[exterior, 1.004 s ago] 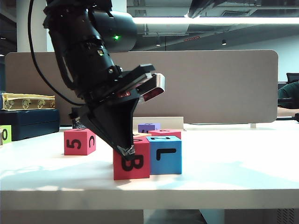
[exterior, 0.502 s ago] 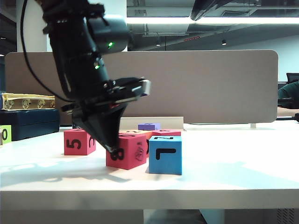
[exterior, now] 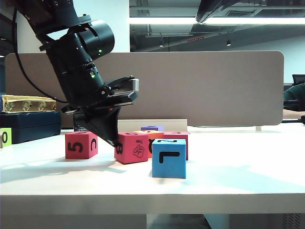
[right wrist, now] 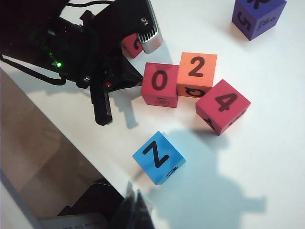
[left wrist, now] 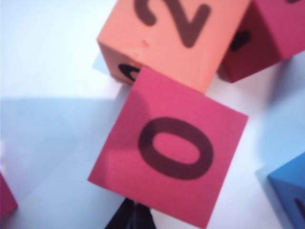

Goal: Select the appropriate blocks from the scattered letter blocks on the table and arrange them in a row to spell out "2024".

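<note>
Blocks half gathered, left gripper (exterior: 114, 141) at the red 0 block (exterior: 132, 148).

To the left on the table (exterior: 228, 181) stands a red 5 block (exterior: 81, 144), well apart from the cluster. Next, the left gripper, fingers pressed together and holding nothing, sits tip-down just beside the 0 block's outer face, so any push would drive it toward the orange 2 block (right wrist: 197, 69) it touches. A red 4 block (right wrist: 222, 106) lies askew beyond that; the blue block (exterior: 168, 158) stands in front. The right gripper (right wrist: 136, 202), fingers together and empty, hovers high above, farther off.
</note>
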`<state>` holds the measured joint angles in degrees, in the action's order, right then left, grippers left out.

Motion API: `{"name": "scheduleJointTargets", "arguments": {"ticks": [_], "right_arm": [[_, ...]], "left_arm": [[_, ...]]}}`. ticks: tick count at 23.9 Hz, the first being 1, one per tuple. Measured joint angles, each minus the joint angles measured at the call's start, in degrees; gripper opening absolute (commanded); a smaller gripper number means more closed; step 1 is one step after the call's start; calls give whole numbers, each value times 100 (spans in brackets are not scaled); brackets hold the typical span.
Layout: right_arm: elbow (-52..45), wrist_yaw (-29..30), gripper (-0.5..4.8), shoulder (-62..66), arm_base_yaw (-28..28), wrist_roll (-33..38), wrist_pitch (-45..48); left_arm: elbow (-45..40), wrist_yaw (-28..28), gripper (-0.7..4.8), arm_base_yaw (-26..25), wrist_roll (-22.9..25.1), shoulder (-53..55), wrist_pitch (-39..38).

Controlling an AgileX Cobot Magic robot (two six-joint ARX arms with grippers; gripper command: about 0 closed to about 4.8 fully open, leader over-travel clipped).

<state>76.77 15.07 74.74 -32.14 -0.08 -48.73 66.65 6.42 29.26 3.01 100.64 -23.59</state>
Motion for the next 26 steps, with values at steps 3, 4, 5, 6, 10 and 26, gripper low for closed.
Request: {"name": "scheduleJointTargets", "arguments": {"ticks": [3, 4, 5, 6, 10, 26], "right_arm": [[0, -9, -3, 0, 0, 0, 0], [0, -7, -3, 0, 0, 0, 0], [0, -7, -3, 2, 0, 0, -2], [0, -7, -3, 0, 0, 0, -2], [0, -9, -4, 7, 2, 0, 0], [0, -9, -3, 11, 0, 0, 28]], "left_arm": [[4, 4, -6, -26, 17, 17, 186], [24, 7, -6, -59, 17, 37, 216], [57, 2, -6, -94, 17, 74, 240], [90, -44, -6, -105, 17, 107, 264], [280, -363, -6, -254, 2, 164, 275], [1200, 999, -6, 210, 92, 262, -894]]}}
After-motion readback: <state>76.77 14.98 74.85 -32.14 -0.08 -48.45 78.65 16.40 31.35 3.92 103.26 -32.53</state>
